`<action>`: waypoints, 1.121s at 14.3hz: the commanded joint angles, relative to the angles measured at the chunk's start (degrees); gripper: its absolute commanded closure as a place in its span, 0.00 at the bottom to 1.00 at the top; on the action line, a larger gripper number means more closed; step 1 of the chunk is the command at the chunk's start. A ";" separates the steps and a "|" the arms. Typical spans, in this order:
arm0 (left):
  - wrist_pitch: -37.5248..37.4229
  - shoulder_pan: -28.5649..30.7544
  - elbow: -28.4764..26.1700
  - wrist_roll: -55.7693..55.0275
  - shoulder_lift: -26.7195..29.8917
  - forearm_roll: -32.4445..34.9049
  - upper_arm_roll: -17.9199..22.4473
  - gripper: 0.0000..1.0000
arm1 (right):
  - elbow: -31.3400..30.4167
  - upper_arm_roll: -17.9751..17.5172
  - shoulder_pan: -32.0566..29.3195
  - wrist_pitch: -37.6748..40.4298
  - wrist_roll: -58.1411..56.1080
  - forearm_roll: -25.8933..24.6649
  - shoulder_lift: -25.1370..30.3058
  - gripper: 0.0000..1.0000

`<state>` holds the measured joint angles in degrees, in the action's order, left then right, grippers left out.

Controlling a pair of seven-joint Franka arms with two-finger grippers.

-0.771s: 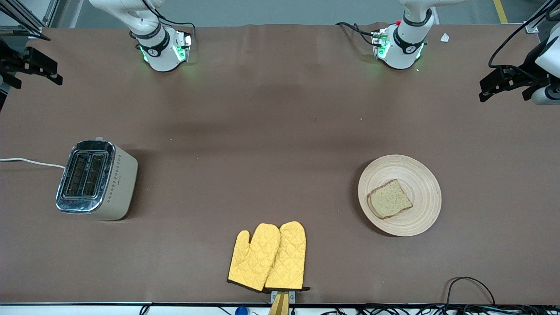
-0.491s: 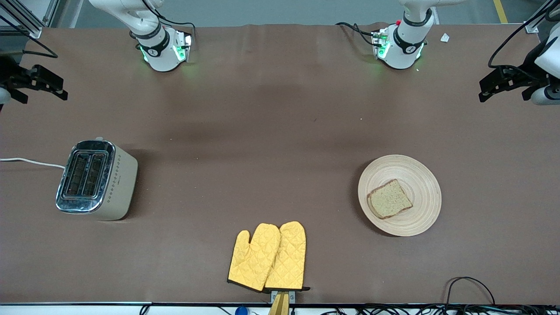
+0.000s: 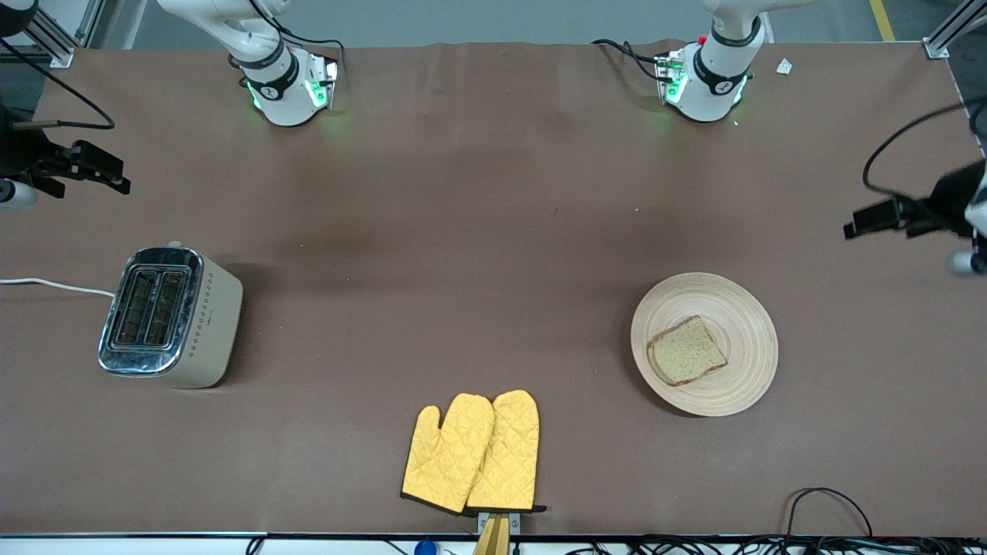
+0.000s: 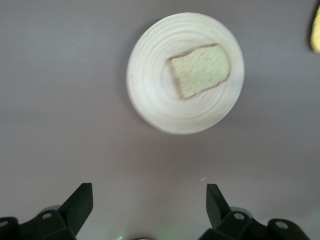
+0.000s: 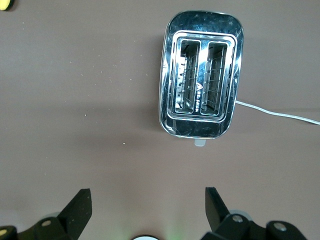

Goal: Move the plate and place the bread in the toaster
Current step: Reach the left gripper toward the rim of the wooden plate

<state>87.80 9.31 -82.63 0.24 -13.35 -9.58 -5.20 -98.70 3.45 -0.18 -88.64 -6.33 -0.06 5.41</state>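
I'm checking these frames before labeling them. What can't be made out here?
- Left hand: front view blurs it and the frame edge cuts its arm.
- Toaster slots: too dark to see their bottoms, in either the front or right wrist view.
- Plate under the bread: covered.
- Oven mitts: one overlaps the other.

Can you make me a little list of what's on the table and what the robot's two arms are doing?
bread: one slice, lying on the plate
plate: wooden, toward the left arm's end of the table
toaster: toward the right arm's end, both slots empty
oven mitts: yellow pair, nearest the front camera
left tool: open, up in the air, holding nothing
right tool: open, up in the air near the toaster, holding nothing
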 commanded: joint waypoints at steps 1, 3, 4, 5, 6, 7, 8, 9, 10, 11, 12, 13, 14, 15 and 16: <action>5.34 4.21 1.51 1.43 -8.07 -7.80 -0.08 0.00 | -1.06 -0.72 -0.08 -1.27 0.53 0.85 1.01 0.00; 10.96 4.92 -1.11 1.43 -11.34 -11.67 -0.08 0.00 | -1.06 -0.72 -0.17 -1.10 0.53 0.85 1.01 0.00; 13.25 5.19 -2.96 1.52 -12.39 -13.34 -0.08 0.00 | -0.97 -0.72 -0.08 -1.10 0.53 0.85 1.10 0.00; 15.36 5.88 -3.41 1.95 -14.40 -15.27 -0.08 0.00 | -0.88 -0.72 -0.17 -0.84 0.44 0.85 1.10 0.00; 16.34 6.94 -3.50 4.48 -16.43 -17.73 -0.08 0.00 | -0.97 -0.72 -0.17 -0.57 0.44 0.85 1.10 0.00; 16.61 8.34 -3.33 9.55 -18.79 -20.19 -0.08 0.00 | -0.97 -0.72 -0.26 -0.40 0.44 0.85 1.10 0.00; 16.61 9.74 -3.24 14.74 -20.91 -22.22 -0.08 0.00 | -0.97 -0.64 -0.26 -0.22 0.44 0.85 1.18 0.00; 16.61 11.41 -3.24 20.01 -23.10 -24.85 -0.08 0.00 | -0.71 -0.64 -0.34 0.04 0.53 0.85 1.18 0.00; 16.61 12.39 -3.33 23.72 -24.78 -27.22 -0.08 0.00 | -0.36 -0.64 -0.26 -0.30 0.53 0.85 1.18 0.00; 16.61 13.53 -3.41 26.97 -26.80 -29.07 -0.08 0.00 | -0.35 -0.64 -0.26 -0.48 0.53 0.85 0.92 0.00; 16.61 14.32 -3.33 29.53 -28.47 -31.44 -0.16 0.00 | -0.44 -0.55 -0.52 -0.74 0.44 0.68 0.83 0.00; 16.61 14.68 -3.33 32.34 -30.05 -34.07 -0.16 0.00 | -0.53 -0.46 -0.87 -1.36 0.44 0.59 0.22 0.00; 16.61 14.68 -3.33 35.15 -32.07 -35.93 -0.16 0.02 | -0.62 -0.37 -1.57 -2.58 0.35 0.33 -1.61 0.00; 16.61 14.68 -3.33 37.62 -33.83 -37.86 -0.08 0.07 | -0.53 -0.37 -2.62 -3.20 0.00 0.33 -3.19 0.00; 16.61 14.68 -3.15 40.16 -35.50 -39.88 -0.08 0.10 | -0.62 -0.37 -2.89 -3.47 0.00 0.41 -3.82 0.00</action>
<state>104.28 24.35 -86.58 36.24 -45.98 -45.81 -5.00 -98.97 3.43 -1.27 -90.67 -6.30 0.01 3.91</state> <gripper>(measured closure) 0.026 0.000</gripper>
